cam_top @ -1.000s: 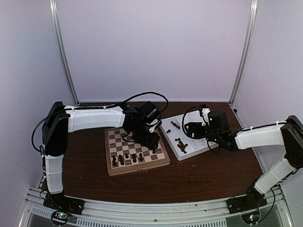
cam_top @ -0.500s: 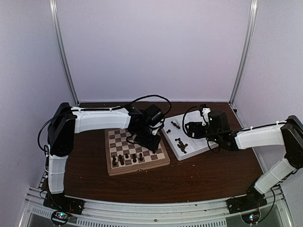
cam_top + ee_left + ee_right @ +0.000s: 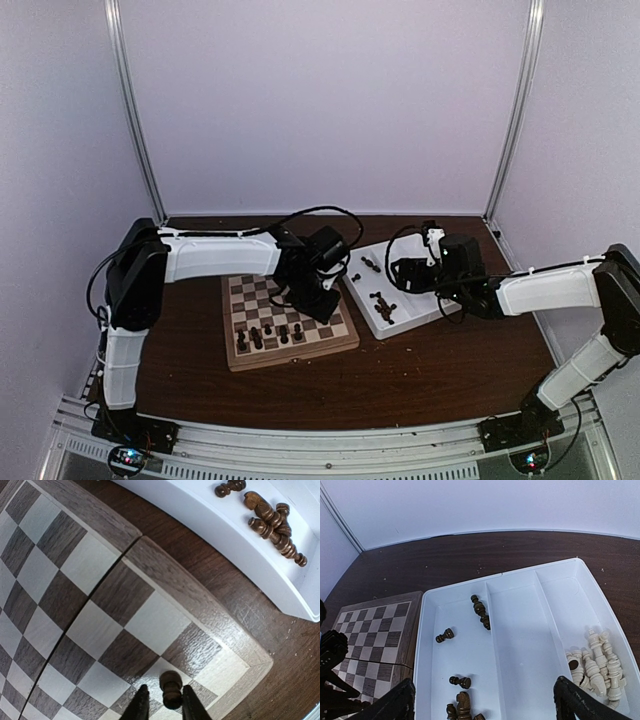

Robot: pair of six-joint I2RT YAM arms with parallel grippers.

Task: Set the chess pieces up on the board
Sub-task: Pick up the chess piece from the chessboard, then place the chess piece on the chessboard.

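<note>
Our left hand (image 3: 164, 692) stands narrow, one finger on each side of a dark pawn (image 3: 171, 689). One finger looks to be against the pawn, while a sliver of the square shows between it and the other finger, so we cannot tell whether it is truly pinched. The pawn is upright on the board (image 3: 165, 575), close to the corner nearest the tray (image 3: 240, 545). The squares around it are bare, and the seam of the folding board runs past on one side. From above we see a short row of other dark chess pieces (image 3: 270, 335) standing along the near side of the board.

Beyond the board's tan border lies a strip of dark desk (image 3: 235, 610), then the white wall of the tray, which sits just beside the board without touching it.

Our right hand (image 3: 484, 682) is spread wide and holds nothing. It hangs above the tray, with its fingers over the middle. In the compartment nearest the board, several more dark pieces lie on their sides, scattered. The middle compartment looks bare, and cream pieces (image 3: 597, 665) are heaped in the one farthest from the board.
</note>
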